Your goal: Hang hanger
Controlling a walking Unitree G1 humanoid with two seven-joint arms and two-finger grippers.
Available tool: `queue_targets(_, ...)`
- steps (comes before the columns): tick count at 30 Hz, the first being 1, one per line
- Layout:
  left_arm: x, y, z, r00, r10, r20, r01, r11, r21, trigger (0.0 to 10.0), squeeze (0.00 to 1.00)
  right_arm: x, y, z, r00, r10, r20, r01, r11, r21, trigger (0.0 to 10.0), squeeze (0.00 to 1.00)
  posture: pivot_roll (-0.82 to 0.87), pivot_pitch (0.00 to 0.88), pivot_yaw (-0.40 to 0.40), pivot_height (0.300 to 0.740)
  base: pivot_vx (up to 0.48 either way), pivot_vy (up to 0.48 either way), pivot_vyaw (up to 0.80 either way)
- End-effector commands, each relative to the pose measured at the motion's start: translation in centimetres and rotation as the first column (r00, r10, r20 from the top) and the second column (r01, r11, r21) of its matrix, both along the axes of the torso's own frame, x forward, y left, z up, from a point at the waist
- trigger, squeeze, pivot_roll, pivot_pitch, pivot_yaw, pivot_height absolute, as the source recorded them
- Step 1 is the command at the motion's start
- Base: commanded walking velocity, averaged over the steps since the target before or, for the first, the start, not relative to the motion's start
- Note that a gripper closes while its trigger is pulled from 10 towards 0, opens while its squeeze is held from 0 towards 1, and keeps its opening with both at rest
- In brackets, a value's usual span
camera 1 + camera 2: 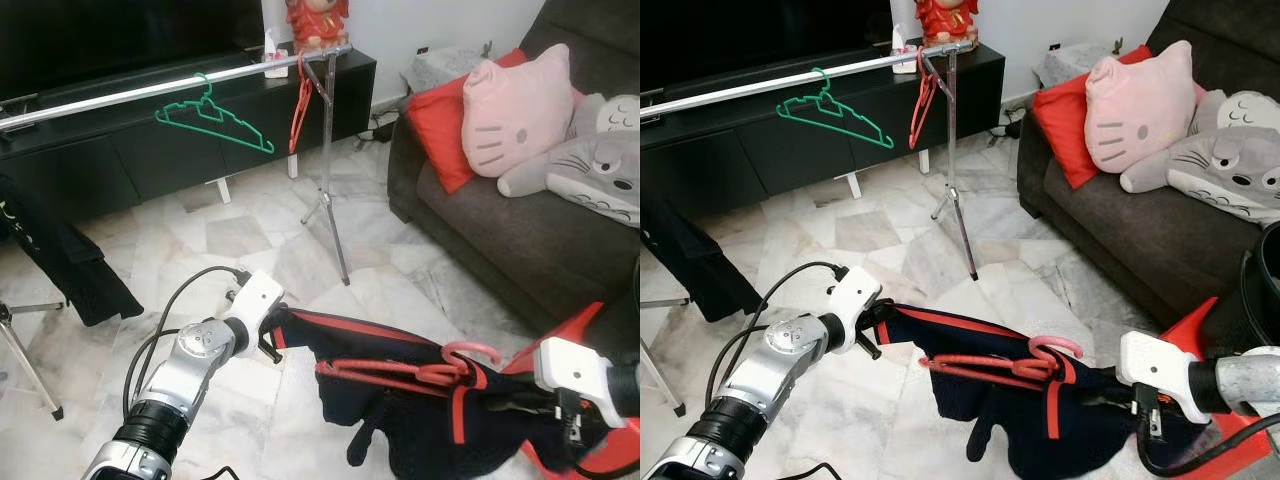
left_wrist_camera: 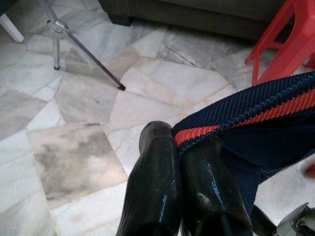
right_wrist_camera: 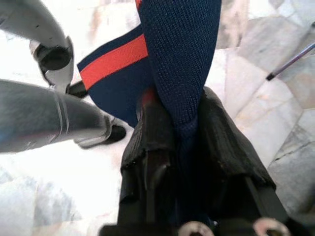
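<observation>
Between the two arms, low over the marble floor (image 1: 250,235), a navy garment with red trim (image 1: 400,390) is stretched out with a pink-red hanger (image 1: 420,370) threaded through its neck; the hanger hook rises at the garment's upper edge toward 3 o'clock.

Left tool (image 2: 184,147): both black fingers pressed together, pinching the red-banded hem of the garment at its 9 o'clock end.

Right tool (image 3: 179,128): fingers closed on a fold of the navy knit at the 3 o'clock end, with cloth bunched between the pads.

Rail position: a silver clothes rail (image 1: 150,90) runs across the scene at 11 o'clock, well apart from the garment, and is carried at its right end by a tripod stand (image 1: 328,170). A green hanger (image 1: 212,122) hangs near the rail's middle. A red hanger (image 1: 300,105) hangs at the stand end. A dark garment (image 1: 60,260) droops from the rail at 9 o'clock.

Behind the rail stands a black low cabinet (image 1: 180,150). At 2 o'clock is a dark grey sofa (image 1: 500,240) with a red cushion (image 1: 440,125), a pink cat-face cushion (image 1: 515,110) and a grey plush toy (image 1: 590,165). A red stool (image 1: 580,330) stands just beside the right arm.
</observation>
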State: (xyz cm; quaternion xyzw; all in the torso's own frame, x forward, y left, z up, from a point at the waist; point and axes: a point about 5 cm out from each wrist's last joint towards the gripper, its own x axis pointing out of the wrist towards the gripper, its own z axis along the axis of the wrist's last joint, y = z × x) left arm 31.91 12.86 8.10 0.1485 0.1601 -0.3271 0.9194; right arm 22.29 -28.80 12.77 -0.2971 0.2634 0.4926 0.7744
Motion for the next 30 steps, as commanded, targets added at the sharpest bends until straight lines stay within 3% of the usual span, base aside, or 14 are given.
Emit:
queue_targets(1,0.6,2.7,0.2,0.995,0.101,0.013,-0.101,0.993,0.064,10.0,0.00,0.2,-0.9,0.4,0.997,-0.064,0.035,0.064,0.998,0.011,10.0,0.00,-0.19,0.054,0.030,0.740,0.000,0.000,0.00)
queue_targets(4,0.6,2.7,0.2,0.995,0.100,0.012,-0.101,0.993,0.066,10.0,0.00,0.3,-0.9,0.4,0.996,-0.077,0.046,0.077,0.997,0.016,10.0,0.00,-0.19,0.054,0.032,0.740,0.000,0.000,0.00)
queue_targets(6,0.5,2.5,0.3,0.998,0.068,-0.003,-0.067,0.994,0.087,10.0,0.00,0.5,-1.3,-0.8,0.988,-0.134,0.074,0.139,0.988,-0.063,10.0,0.00,-0.19,0.054,0.032,0.740,0.000,0.000,0.00)
queue_targets(8,0.4,2.3,0.4,0.999,0.053,-0.006,-0.053,0.995,0.087,10.0,0.00,0.5,-1.4,-1.1,0.987,-0.145,0.073,0.151,0.985,-0.079,10.0,0.00,-0.19,0.054,0.033,0.740,0.000,0.000,0.00)
queue_targets(14,0.4,2.0,0.8,1.000,0.012,-0.016,-0.010,0.995,0.095,10.0,0.00,0.1,-1.5,-2.6,0.992,-0.113,0.064,0.124,0.968,-0.218,10.0,0.00,-0.19,0.054,0.033,0.740,0.000,0.000,0.00)
queue_targets(18,0.3,1.4,1.3,0.999,-0.031,-0.026,0.033,0.997,0.069,10.0,0.00,0.7,-1.3,-3.2,0.982,-0.162,0.094,0.179,0.961,-0.209,10.0,0.00,-0.18,0.051,0.033,0.740,0.000,0.000,0.00)
queue_targets(21,-0.3,-0.1,2.4,0.990,-0.130,-0.051,0.129,0.991,-0.032,10.0,0.00,1.7,-1.0,-3.8,0.960,-0.232,0.158,0.264,0.937,-0.230,10.0,0.00,-0.18,0.050,0.033,0.740,0.000,0.000,0.00)
queue_targets(22,-0.3,-0.1,2.4,0.990,-0.130,-0.051,0.129,0.991,-0.032,10.0,0.00,1.7,-1.0,-3.8,0.960,-0.232,0.158,0.264,0.937,-0.230,10.0,0.00,-0.18,0.050,0.033,0.740,0.000,0.000,0.00)
queue_targets(24,-0.7,-0.8,2.8,0.980,-0.190,-0.056,0.186,0.980,-0.069,10.0,0.00,2.5,-0.6,-3.9,0.934,-0.296,0.202,0.335,0.921,-0.200,10.0,0.00,-0.18,0.046,0.033,0.740,0.000,0.000,0.00)
queue_targets(30,-1.3,-2.0,3.5,0.965,-0.258,-0.054,0.250,0.960,-0.126,10.0,0.00,3.7,0.7,-4.4,0.907,-0.372,0.195,0.399,0.909,-0.120,10.0,0.00,-0.18,0.039,0.036,0.740,0.000,0.000,0.00)
